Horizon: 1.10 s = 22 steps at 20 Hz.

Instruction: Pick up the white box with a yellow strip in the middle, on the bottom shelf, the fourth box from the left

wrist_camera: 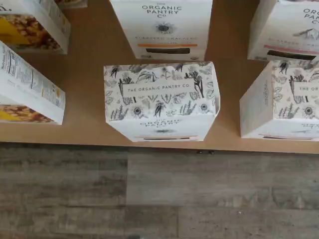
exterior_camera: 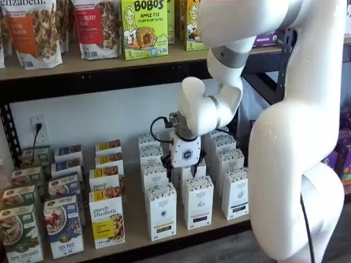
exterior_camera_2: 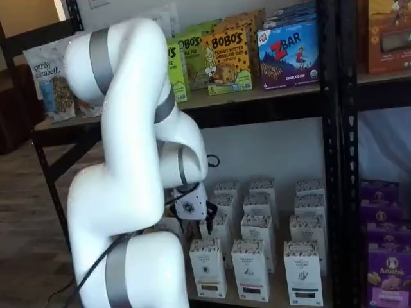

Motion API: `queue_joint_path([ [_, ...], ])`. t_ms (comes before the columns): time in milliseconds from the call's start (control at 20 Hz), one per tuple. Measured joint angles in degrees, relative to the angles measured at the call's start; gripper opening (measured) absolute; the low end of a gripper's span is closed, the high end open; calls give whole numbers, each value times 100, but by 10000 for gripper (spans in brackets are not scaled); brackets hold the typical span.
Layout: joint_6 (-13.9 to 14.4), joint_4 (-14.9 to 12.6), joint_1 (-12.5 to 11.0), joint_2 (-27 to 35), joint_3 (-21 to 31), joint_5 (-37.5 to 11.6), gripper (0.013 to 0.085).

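the white arm (exterior_camera: pixel 296 142) is reaching in over the bottom shelf (exterior_camera: pixel 134 239), a long light-wood board in a black metal frame, and the step in hand looks like lining up above the target before descending. the white box (exterior_camera: pixel 162 211) is standing upright in the front row at the shelf's edge, at about 7 o'clock from the gripper (exterior_camera: pixel 186 167) in a shelf view. the gripper is hanging over the cartons behind it, so it is likely needing to come forward and toward the purely elizabeth box (exterior_camera: pixel 107 222). whether its fingers are parted is not showing clearly, so i cannot tell. in the wrist view the white box (wrist_camera: pixel 162 99) is sitting nearly centred, its folded top printed with black botanical sketches. it is a tall, narrow, smooth cardboard carton, probably light and easily crushed, so a gentle squeeze across the narrow faces is seeming wise. the pink-strip carton (exterior_camera: pixel 198 203) is standing just beside it at 3 o'clock, leaving little room for a finger.
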Motion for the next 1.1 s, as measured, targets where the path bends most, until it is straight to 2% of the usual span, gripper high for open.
queue_joint_path([
  [250, 90, -64, 30, 530, -357, -110, 850],
  [450, 324, -308, 29, 941, -654, -237, 850],
  [1100, 448, -475, -13, 1693, -1343, -279, 850],
])
